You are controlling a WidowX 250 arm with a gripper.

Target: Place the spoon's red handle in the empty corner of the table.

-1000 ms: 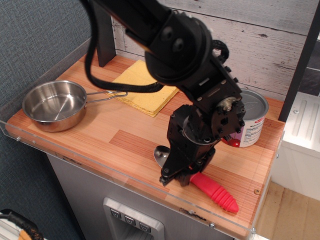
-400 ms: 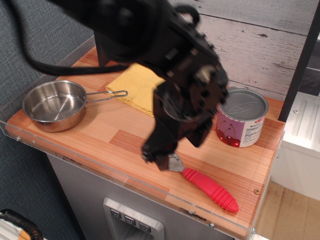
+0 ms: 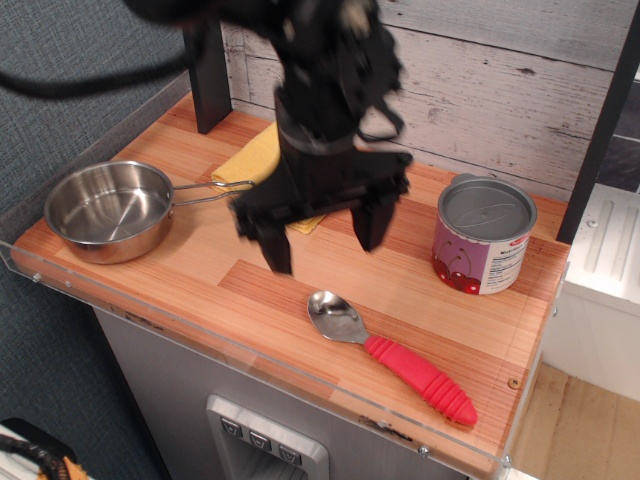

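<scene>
The hand [image 3: 322, 232] has lifted off the spoon [image 3: 390, 355] — fingers now spread wide, holding nothing. Its ribbed red handle [image 3: 421, 380] lies toward the striped worktop [image 3: 200, 270] corner [image 3: 512, 383], steel bowl uncovered.

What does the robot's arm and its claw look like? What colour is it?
The arm is all black and chunky, made of blocky joined parts. Thin black cables loop along its side. Its gripper has two flat black fingers shaped like short paddles. The picture is blurry, so any small markings cannot be made out.

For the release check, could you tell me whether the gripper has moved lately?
Yes: the gripper has risen off the spoon, towards the yellow cloth, open.
</scene>
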